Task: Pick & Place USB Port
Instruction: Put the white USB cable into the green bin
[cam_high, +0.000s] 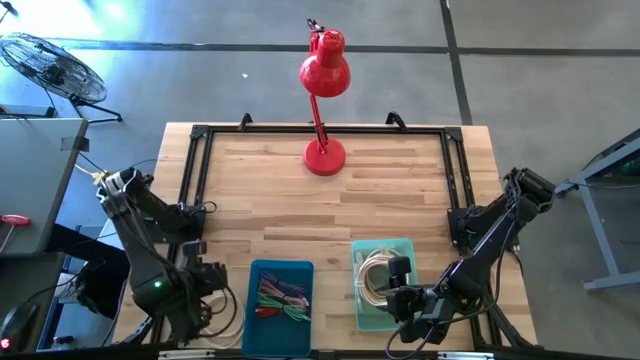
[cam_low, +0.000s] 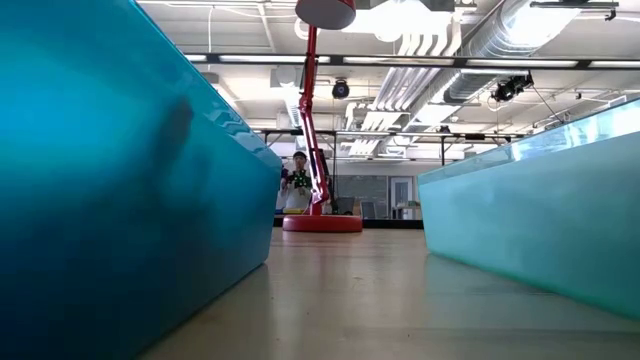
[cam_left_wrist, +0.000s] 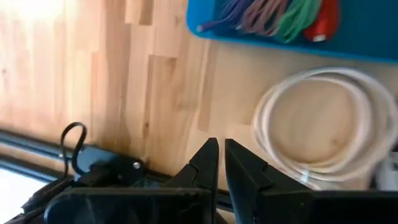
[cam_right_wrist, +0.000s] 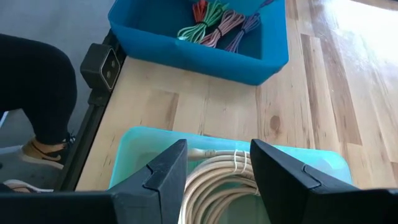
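A blue bin (cam_high: 280, 305) near the table's near edge holds several coiled coloured cables (cam_high: 281, 297), also seen in the right wrist view as coloured cables (cam_right_wrist: 219, 22). To its right a light teal bin (cam_high: 397, 247) holds a coil of white cable (cam_high: 376, 275). My right gripper (cam_right_wrist: 217, 165) is open above that white coil (cam_right_wrist: 214, 183), one finger on either side, touching nothing that I can see. My left gripper (cam_left_wrist: 221, 158) is shut, held well above bare wood left of the blue bin (cam_left_wrist: 367, 40). A white cable coil (cam_left_wrist: 323, 124) shows beside it on the wood.
A red desk lamp (cam_high: 324, 85) stands at the table's far middle, and bare wood lies between it and the bins. A black rail frame (cam_high: 196, 160) runs around the table. A person's leg and shoe (cam_right_wrist: 34, 93) stand beyond the near edge. Another person (cam_low: 297, 180) is far off.
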